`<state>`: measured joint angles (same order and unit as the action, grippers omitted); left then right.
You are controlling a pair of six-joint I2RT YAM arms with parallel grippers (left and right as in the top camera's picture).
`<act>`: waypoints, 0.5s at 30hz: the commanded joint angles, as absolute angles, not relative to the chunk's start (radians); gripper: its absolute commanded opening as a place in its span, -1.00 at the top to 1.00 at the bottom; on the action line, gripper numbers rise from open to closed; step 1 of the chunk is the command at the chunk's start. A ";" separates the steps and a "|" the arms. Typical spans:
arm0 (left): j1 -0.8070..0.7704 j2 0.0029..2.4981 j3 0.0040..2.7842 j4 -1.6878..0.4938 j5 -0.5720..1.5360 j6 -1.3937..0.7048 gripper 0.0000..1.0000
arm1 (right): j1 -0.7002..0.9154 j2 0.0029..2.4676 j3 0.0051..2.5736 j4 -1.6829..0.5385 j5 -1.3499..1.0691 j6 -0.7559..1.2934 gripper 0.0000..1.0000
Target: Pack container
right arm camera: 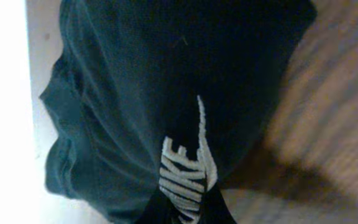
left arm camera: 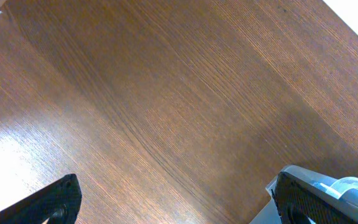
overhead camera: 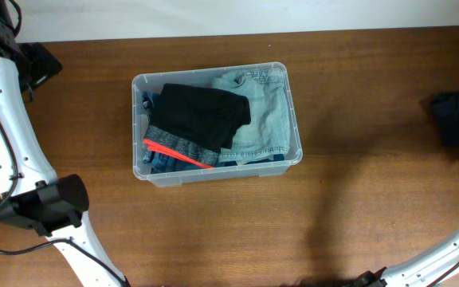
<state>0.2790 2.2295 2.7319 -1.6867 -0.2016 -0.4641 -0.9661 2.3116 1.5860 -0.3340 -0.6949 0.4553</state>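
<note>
**Grippers, two.** Your right gripper [right arm camera: 188, 216] is sitting at the table's right edge. Its jaws are pressing together on a fold of one dark garment [right arm camera: 166, 93], and the fabric is bunching into them just below a white NIKE logo [right arm camera: 185, 171]. Your left gripper [left arm camera: 185, 200] is hanging over bare wood at the far left corner. Its jaws are standing wide apart and holding nothing.

**Loose garments, one.** This is the dark one in the right gripper, and it is lying well apart from the bin.

**Container, one.** The container [overhead camera: 139, 127] is resting on the table [overhead camera: 333, 223] left of centre, between your two arms and open side up. Its long axis is running left to right, nearly parallel to the table's far edge. The right end is turning slightly toward that far edge.

**Contents, at least three fabrics; you cannot tell the exact count.**
- One black garment [overhead camera: 202, 112] is lying on top, toward the left.
- One pale denim piece [overhead camera: 269, 112] is filling the right half.
- One grey band with an orange edge [overhead camera: 178, 147] is crossing the near left. You cannot tell whether it belongs to the black piece.
- Darker blue denim [overhead camera: 162, 162] is showing underneath.
</note>
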 commanded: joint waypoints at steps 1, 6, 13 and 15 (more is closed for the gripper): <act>0.278 2.214 2.726 -1.687 -0.205 -0.469 -0.98 | -0.943 2.340 1.597 -0.351 -0.884 0.442 0.92; 0.278 2.214 2.726 -1.688 -0.205 -0.469 -0.99 | -0.942 2.274 1.648 -0.351 -1.105 0.443 0.92; 0.278 2.214 2.726 -1.687 -0.206 -0.469 -0.99 | -0.923 2.121 1.678 -0.351 -1.293 0.497 0.92; 0.278 2.214 2.726 -1.687 -0.205 -0.469 -0.98 | -0.899 2.059 1.678 -0.351 -1.315 0.508 0.92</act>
<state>0.2790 2.2295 2.7319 -1.6871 -0.2016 -0.4644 -0.9352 2.1929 1.6382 -0.3561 -1.1809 0.4892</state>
